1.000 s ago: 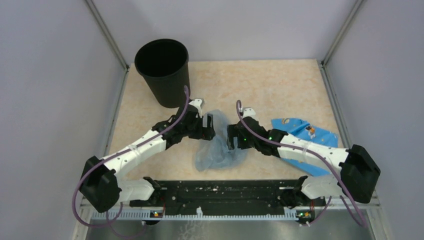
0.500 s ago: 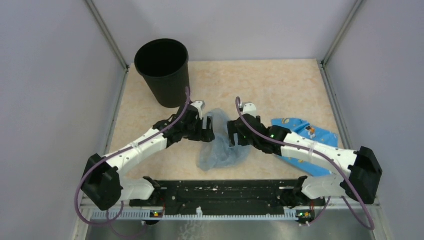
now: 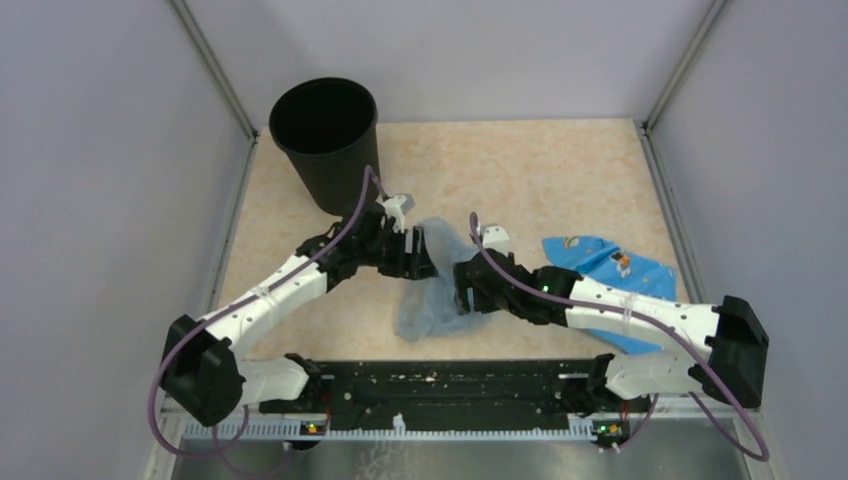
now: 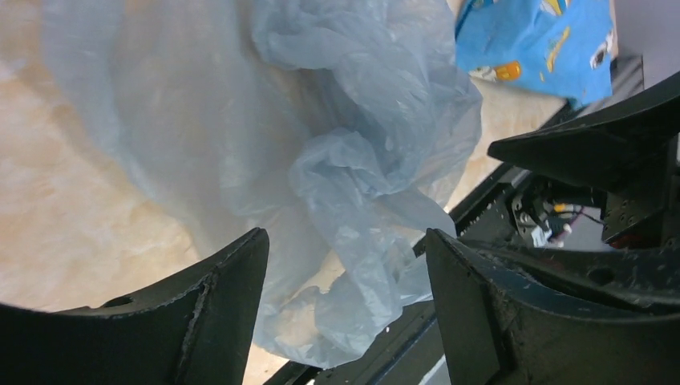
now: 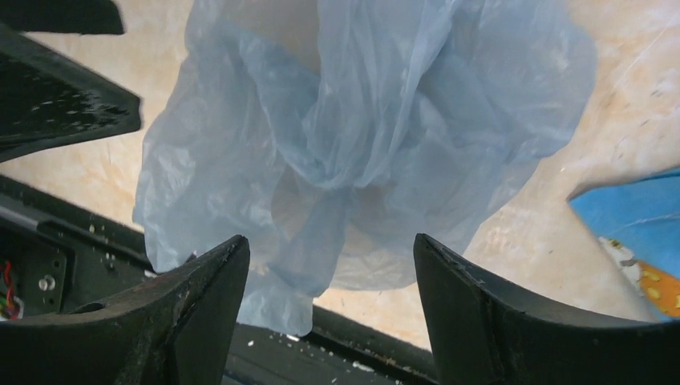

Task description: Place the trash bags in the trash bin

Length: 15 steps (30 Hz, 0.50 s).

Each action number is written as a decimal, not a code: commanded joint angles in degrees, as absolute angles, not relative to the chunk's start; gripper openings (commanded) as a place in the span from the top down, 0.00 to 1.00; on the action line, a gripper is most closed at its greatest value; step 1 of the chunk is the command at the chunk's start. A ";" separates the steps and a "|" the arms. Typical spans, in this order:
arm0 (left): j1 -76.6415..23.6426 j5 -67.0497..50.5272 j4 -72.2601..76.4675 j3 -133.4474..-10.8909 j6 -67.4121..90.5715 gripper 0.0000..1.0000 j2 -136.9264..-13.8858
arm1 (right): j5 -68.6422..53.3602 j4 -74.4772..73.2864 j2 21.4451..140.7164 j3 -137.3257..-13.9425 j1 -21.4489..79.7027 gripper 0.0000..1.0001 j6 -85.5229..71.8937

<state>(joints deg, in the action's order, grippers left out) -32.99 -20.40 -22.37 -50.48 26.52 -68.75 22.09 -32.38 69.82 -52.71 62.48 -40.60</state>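
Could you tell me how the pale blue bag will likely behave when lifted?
The trash bag is thin, crumpled film, so it will probably hang limp. Being translucent, it looks very light and may drift when nudged. Its smooth folds could slip from a shallow pinch.

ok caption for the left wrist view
Left gripper open at the crumpled bag, blue packet beyond

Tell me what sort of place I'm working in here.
Most likely a lab test cell: plain grey walls box in a small beige table, and only staged props lie there: a black bin, a plastic bag, a blue wrapper.
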 commanded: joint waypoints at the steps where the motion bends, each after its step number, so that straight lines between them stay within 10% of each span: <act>1: -36.30 -25.30 -18.25 -52.38 27.25 0.22 -74.32 | 17.24 -28.91 67.73 -49.10 64.91 0.26 -45.33; 9: -37.01 -23.35 -14.41 -50.67 30.51 0.57 -81.60 | 12.18 -20.66 72.92 -43.94 65.78 0.33 -46.85; 13: -36.71 -19.88 -14.37 -51.17 30.86 0.96 -81.96 | 14.05 -21.89 74.35 -45.36 65.83 0.69 -46.18; 15: -35.53 -17.67 -16.17 -52.54 30.56 1.00 -82.30 | 16.24 -24.73 73.47 -46.21 65.50 0.91 -45.75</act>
<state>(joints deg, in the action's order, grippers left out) -36.86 -21.58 -17.65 -50.52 30.37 -81.91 13.50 -24.47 74.67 -43.88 65.23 -45.76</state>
